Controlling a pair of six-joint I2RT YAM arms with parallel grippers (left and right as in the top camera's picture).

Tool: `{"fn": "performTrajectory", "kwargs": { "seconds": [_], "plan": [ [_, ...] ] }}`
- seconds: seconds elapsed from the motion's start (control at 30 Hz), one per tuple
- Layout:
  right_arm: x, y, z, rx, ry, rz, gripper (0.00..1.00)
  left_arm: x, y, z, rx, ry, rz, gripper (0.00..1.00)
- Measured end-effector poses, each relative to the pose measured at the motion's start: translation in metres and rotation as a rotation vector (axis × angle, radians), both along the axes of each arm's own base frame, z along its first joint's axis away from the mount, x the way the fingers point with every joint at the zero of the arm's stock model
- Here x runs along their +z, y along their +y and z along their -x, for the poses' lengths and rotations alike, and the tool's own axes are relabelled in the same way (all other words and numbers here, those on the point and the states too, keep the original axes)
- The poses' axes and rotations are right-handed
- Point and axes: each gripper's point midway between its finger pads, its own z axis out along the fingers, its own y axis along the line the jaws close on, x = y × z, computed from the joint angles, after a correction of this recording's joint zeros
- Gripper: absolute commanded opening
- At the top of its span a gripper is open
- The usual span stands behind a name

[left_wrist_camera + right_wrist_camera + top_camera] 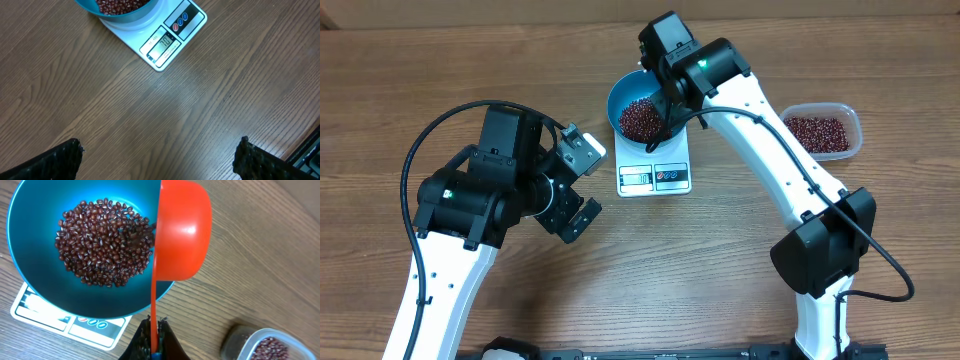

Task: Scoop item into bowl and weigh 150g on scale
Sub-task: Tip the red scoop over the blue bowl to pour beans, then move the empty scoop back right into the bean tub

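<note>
From above, the blue bowl (620, 92) of beans (640, 120) sits on the white scale (655, 178) near twelve o'clock, with the right gripper (670, 108) over its three o'clock rim. The left gripper (588, 185), at the scale's eight o'clock, has its jaws spread and empty.

Left wrist: the scale's display is at twelve, and the fingers (55, 162) are far apart.

Right wrist: the jaws pinch the orange scoop (182, 235) by its handle, tipped sideways over the bowl's edge.

The bowl (618, 100) sits on the scale (655, 178), with the beans (640, 120) heaped inside it and the display edge toward me. The scoop (182, 235) in my right gripper (154, 330) hangs tipped over the bowl's right rim. A container (853, 130) lies well apart to the right. My left gripper (588, 185) hovers left of the scale.
</note>
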Motion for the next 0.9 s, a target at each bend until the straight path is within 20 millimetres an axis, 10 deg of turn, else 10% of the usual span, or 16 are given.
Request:
{"fn": "performTrajectory", "kwargs": {
  "seconds": [0.7, 0.9],
  "plan": [
    [0.045, -0.005, 0.015, -0.016, -0.068, -0.050, 0.04, 0.000, 0.000, 0.000, 0.000, 0.000, 0.000, 1.00],
    [0.066, -0.055, 0.039, -0.157, 0.032, -0.154, 0.04, 0.000, 0.000, 0.000, 0.000, 0.000, 0.000, 1.00]
  ]
}}
